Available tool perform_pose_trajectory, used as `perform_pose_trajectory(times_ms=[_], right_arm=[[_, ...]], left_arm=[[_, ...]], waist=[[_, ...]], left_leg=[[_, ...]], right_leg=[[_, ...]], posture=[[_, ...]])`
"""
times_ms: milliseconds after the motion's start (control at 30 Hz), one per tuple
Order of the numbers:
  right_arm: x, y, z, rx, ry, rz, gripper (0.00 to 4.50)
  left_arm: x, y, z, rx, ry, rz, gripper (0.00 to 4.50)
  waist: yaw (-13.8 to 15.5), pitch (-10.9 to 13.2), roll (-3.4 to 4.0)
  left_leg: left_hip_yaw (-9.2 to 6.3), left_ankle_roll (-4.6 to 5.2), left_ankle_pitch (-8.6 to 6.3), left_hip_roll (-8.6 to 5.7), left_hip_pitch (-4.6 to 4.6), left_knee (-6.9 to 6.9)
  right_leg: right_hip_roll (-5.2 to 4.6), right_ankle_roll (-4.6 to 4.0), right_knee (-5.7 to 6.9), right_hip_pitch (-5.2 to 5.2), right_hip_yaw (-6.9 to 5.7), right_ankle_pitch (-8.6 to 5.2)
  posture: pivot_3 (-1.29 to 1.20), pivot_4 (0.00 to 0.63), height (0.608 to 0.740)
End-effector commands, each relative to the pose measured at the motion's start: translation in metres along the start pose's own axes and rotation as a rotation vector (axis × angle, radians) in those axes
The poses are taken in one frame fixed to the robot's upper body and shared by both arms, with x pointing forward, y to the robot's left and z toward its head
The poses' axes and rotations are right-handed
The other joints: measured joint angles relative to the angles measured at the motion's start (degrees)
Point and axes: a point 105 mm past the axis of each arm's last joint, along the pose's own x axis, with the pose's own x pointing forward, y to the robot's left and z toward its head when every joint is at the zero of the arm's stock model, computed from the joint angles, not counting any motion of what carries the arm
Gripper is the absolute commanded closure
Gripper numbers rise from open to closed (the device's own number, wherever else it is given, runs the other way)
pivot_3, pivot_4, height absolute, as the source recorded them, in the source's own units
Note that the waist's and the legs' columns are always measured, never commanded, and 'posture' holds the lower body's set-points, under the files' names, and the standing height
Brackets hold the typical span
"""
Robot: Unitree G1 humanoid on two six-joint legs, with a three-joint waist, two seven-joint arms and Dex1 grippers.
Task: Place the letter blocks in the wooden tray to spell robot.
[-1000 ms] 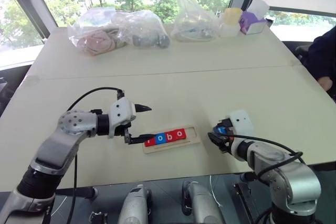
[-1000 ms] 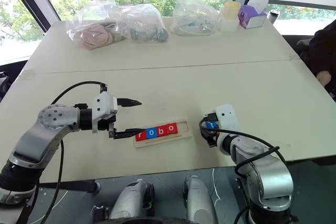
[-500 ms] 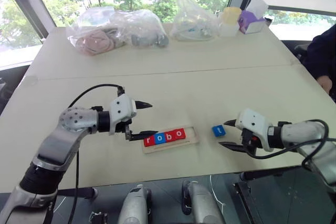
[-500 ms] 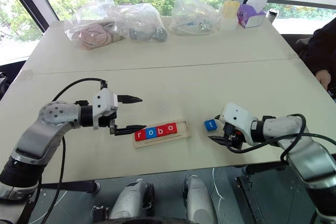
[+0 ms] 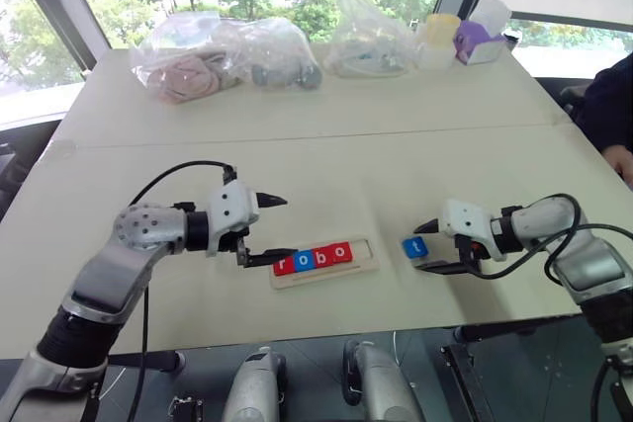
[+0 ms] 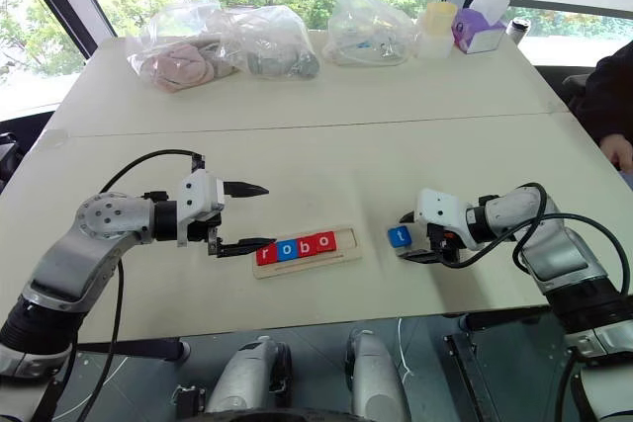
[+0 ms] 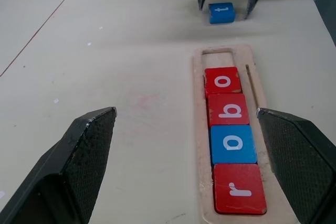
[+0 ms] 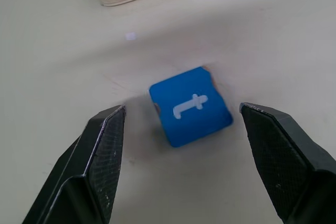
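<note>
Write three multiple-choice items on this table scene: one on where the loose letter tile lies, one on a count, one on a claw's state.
1. Where is the small blue square "t" tile?
A. in the tray's empty slot
B. on the table, between the right claw's fingers
C. gripped by the left claw

2. How many tiles sit in the long pale-wood tray?
A. three
B. four
C. five

3. What is the left claw doing?
A. open, holding nothing
B. shut on a red tile
C. shut on the tray's rim

Answers: 1 B, the right wrist view shows the tile flat on the tabletop with a black finger either side, not touching it. 2 B, r, o, b, o fill the tray and its end slot is bare. 3 A, its fingers stand wide apart either side of the tray.
</note>
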Motion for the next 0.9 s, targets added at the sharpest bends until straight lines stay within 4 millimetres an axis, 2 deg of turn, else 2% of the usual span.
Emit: perform_pose_trajectory(times_ms=[33,100,167,300,467,667,900], right_arm=[[-0.001,-0.003,0.009,-0.037,-0.022,0.007,0.94],[0.001,-0.005,0.01,-0.041,-0.026,0.005,0.94],[0.002,-0.007,0.011,-0.059,-0.024,0.007,1.48],[0.003,-0.009,0.023,-0.083,-0.051,0.009,3.36],[0.0,-0.012,0.035,-0.121,-0.046,0.017,3.37],[0.011,0.0,0.082,-0.185,-0.147,0.108,3.37],[0.034,0.009,0.089,-0.231,-0.132,0.177,3.37]], left_arm=[[-0.006,0.003,0.01,0.043,-0.017,0.029,0.0],[-0.006,0.003,0.01,0.043,-0.017,0.03,0.0],[-0.005,0.004,0.01,0.043,-0.017,0.031,0.0],[-0.005,0.004,0.011,0.044,-0.019,0.031,0.0],[-0.004,0.005,0.011,0.043,-0.022,0.031,0.0],[-0.004,0.006,0.011,0.043,-0.022,0.033,0.0],[-0.005,0.005,0.012,0.043,-0.023,0.04,0.0]], waist=[[-0.02,0.0,0.0],[-0.02,0.0,0.0],[-0.03,0.0,0.0],[-0.04,0.0,0.01],[-0.03,0.0,0.01],[-0.19,-0.01,0.01],[0.22,-0.01,0.01]], left_leg=[[0.0,0.0,0.0,0.0,0.01,0.01],[0.0,0.0,0.0,0.0,0.02,0.01],[0.01,0.0,0.0,0.0,0.02,0.01],[0.04,0.0,0.0,0.0,0.03,0.01],[0.05,0.0,0.0,0.0,0.03,0.01],[0.03,0.0,0.0,0.02,0.06,0.01],[0.05,0.0,0.0,0.01,0.06,0.04]], right_leg=[[0.0,0.0,0.01,0.0,0.0,0.0],[0.0,0.0,0.02,0.01,0.0,0.0],[0.0,0.0,0.03,0.0,0.0,0.0],[0.0,-0.01,0.04,0.0,0.0,0.01],[0.0,-0.01,0.05,0.0,0.0,0.01],[0.01,-0.02,0.09,-0.01,0.0,0.02],[-0.03,-0.02,0.08,0.03,0.01,0.02]], posture=[[0.0,0.15,0.74],[0.0,0.15,0.74],[0.0,0.15,0.74],[0.0,0.15,0.74],[0.0,0.15,0.74],[0.0,0.15,0.74],[0.0,0.15,0.74]])
